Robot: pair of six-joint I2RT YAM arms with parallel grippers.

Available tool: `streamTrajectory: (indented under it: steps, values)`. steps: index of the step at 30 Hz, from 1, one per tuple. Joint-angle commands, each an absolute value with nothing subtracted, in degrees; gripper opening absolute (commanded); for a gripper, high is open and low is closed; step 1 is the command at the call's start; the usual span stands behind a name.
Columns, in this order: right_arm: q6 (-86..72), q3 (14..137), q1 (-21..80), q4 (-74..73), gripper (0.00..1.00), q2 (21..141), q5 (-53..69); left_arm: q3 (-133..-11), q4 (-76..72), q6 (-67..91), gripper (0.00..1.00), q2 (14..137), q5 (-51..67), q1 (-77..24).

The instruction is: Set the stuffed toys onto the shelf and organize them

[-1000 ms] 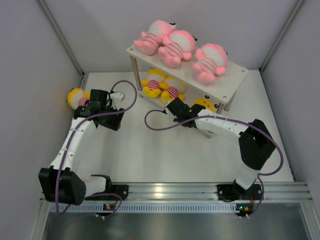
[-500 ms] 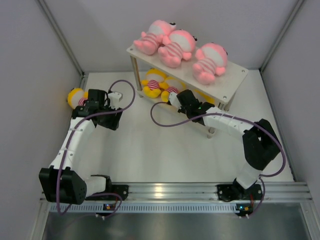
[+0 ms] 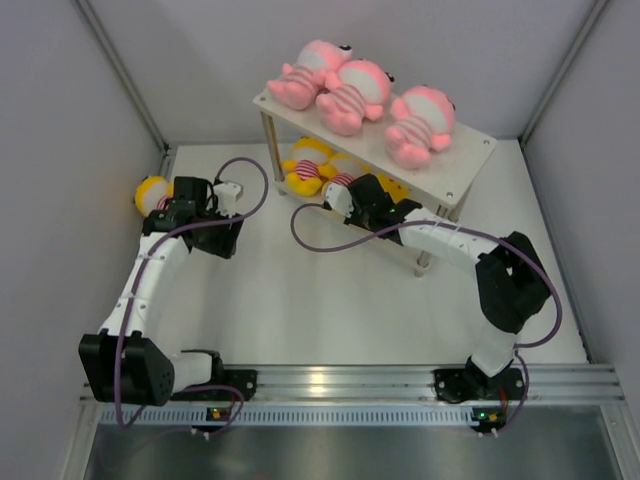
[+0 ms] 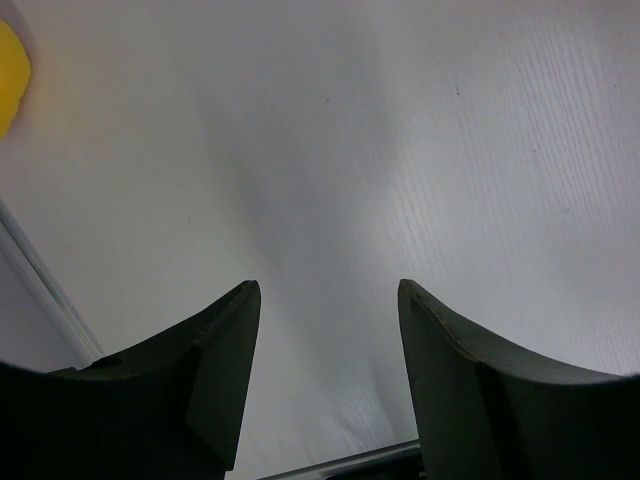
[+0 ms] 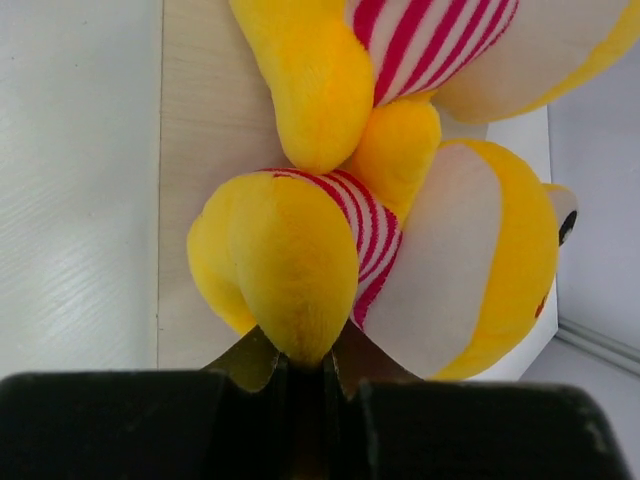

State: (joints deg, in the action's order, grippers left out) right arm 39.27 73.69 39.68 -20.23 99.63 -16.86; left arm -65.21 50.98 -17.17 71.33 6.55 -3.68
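Yellow and alone, one stuffed toy (image 3: pixel 150 192) is lying on the table (image 3: pixel 280 290) against the left wall (image 3: pixel 60 150), just beside the left gripper (image 4: pixel 327 288), whose jaws are standing apart over bare white surface and holding nothing. Further right, the right gripper (image 5: pixel 305 362) is pinching a limb of a yellow toy (image 5: pixel 300 250) on the lower tier of the shelf (image 3: pixel 472 160), touching a second yellow toy (image 5: pixel 420 40), while three pink toys (image 3: pixel 350 92) are lying along the top tier.
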Motion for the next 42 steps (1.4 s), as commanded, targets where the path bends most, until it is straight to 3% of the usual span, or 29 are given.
streamTrajectory:
  steps: [1, 5, 8, 15, 18, 23, 24, 27, 31, 42]
  values:
    - [37.71, 76.64, 40.87, -20.04, 0.0, 101.68, -15.46, -67.76, 48.52, -18.02, 0.63, 71.54, 7.38, -3.16]
    - [37.09, 77.25, 40.78, -20.13, 0.03, 102.39, -16.79, -67.76, 48.43, -18.54, 0.64, 72.15, 6.59, -2.55]
    - [36.83, 77.87, 40.78, -21.35, 0.14, 102.31, -18.1, -67.76, 48.34, -18.81, 0.64, 72.68, 6.24, -1.94]
    - [35.42, 78.31, 41.04, -23.99, 0.59, 99.23, -19.07, -68.2, 47.9, -18.89, 0.64, 73.12, 6.59, -0.97]
    - [35.24, 79.36, 41.75, -24.52, 0.72, 97.3, -20.39, -68.38, 46.67, -18.9, 0.64, 74.09, 5.55, -0.44]
    - [35.51, 80.42, 43.06, -25.22, 0.8, 93.96, -21.01, -67.33, 40.36, -19.77, 0.64, 77.16, -6.04, 2.46]
    - [35.86, 80.33, 43.41, -25.22, 0.85, 93.43, -21.44, -66.89, 36.51, -21.08, 0.65, 77.78, -8.59, 2.55]
    - [36.91, 79.81, 44.73, -25.66, 0.87, 91.59, -22.5, -67.14, 29.91, -24.51, 0.66, 81.2, -15.28, 3.51]
    - [38.05, 78.66, 46.05, -26.02, 0.87, 89.22, -24.86, -75.83, 29.8, -22.77, 0.65, 90.15, -13.54, 9.74]
    - [37.09, 74.01, 47.02, -26.28, 0.87, 84.82, -26.37, -96.4, 28.83, -21.53, 0.64, 109.24, -20.21, 10.63]
